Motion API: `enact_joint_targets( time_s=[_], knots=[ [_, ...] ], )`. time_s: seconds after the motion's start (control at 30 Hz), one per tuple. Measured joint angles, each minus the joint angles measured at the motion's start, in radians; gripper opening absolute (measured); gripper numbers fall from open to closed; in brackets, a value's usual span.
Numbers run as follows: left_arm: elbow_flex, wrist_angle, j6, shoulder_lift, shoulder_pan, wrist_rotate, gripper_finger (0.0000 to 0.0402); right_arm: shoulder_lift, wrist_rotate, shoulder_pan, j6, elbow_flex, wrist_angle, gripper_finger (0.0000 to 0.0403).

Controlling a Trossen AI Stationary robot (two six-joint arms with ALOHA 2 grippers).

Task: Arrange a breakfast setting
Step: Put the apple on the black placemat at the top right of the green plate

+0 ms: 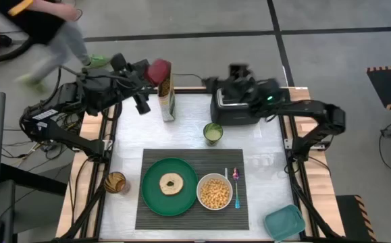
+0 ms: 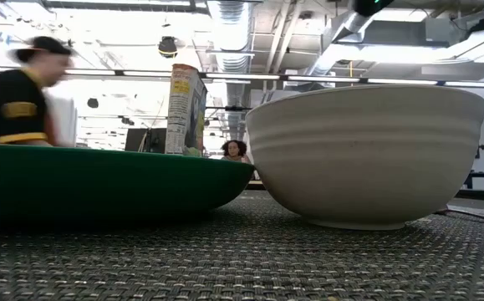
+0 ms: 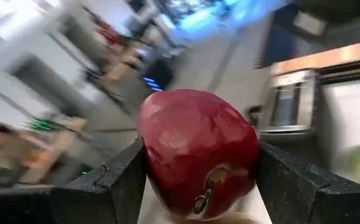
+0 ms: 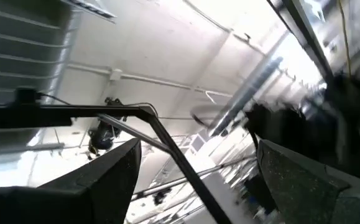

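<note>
A dark ribbed placemat [image 1: 192, 162] lies at the table's near middle. On it stand a green plate [image 1: 151, 199] with a tan bagel [image 1: 171, 183] and a white bowl [image 1: 215, 193] of yellow cereal pieces, with a pink-teal spoon [image 1: 236, 187] to the bowl's right. The plate [image 2: 99, 180] and the bowl [image 2: 367, 150] also show in the low view. My left gripper [image 1: 153, 75] is shut on a red apple [image 1: 159, 70], high over the table's far left by the cereal box. My right gripper [image 4: 195, 155] is open and empty, above the black toaster [image 1: 230, 108], facing the ceiling. My left gripper pinches the red apple between its two fingers, one on each side [image 3: 152, 155]. The apple's stem end [image 3: 207, 186] faces back toward the wrist. The apple is lifted clear of the table.
An upright cereal box [image 1: 168, 98] stands at the far left and a green cup [image 1: 213, 132] behind the placemat. A glass [image 1: 116, 182] sits left of the mat and a teal square container [image 1: 284, 221] at the near right corner. A person [image 1: 40, 27] moves beyond the far left.
</note>
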Motion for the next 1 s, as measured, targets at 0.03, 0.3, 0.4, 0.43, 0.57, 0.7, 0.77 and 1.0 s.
enact_joint_targets(
  time_s=[0.03,0.3,0.4,0.43,0.57,0.7,0.77,1.0],
  knots=[
    [0.0,-0.03,-0.057,0.001,0.006,0.039,0.0239,-0.029,-0.011,-0.021,-0.011,0.0,-0.011,0.0348],
    [0.0,-0.185,-0.292,0.036,0.045,0.302,0.024,-0.359,-0.202,-0.213,-0.238,0.0,-0.425,0.0348],
    [0.0,-0.192,-0.333,0.049,0.052,0.356,0.024,-0.524,-0.177,-0.279,-0.432,0.014,-0.846,0.0347],
    [0.0,-0.187,-0.348,0.054,0.052,0.377,0.024,-0.574,-0.137,-0.294,-0.499,0.028,-1.012,0.0346],
    [0.0,-0.21,-0.407,0.081,0.059,0.463,0.024,-0.702,0.036,-0.293,-0.625,0.055,-1.45,0.0341],
    [0.0,-0.239,-0.439,0.125,0.06,0.541,0.0241,-0.767,0.128,-0.227,-0.631,0.055,-1.746,0.0337],
    [0.0,-0.256,-0.446,0.159,0.06,0.584,0.0241,-0.78,0.19,-0.179,-0.63,0.055,-1.852,0.0336],
    [0.0,-0.388,-0.574,0.265,0.058,0.765,0.0241,-0.779,0.394,-0.027,-0.609,0.054,-1.97,0.0336]
  ],
)
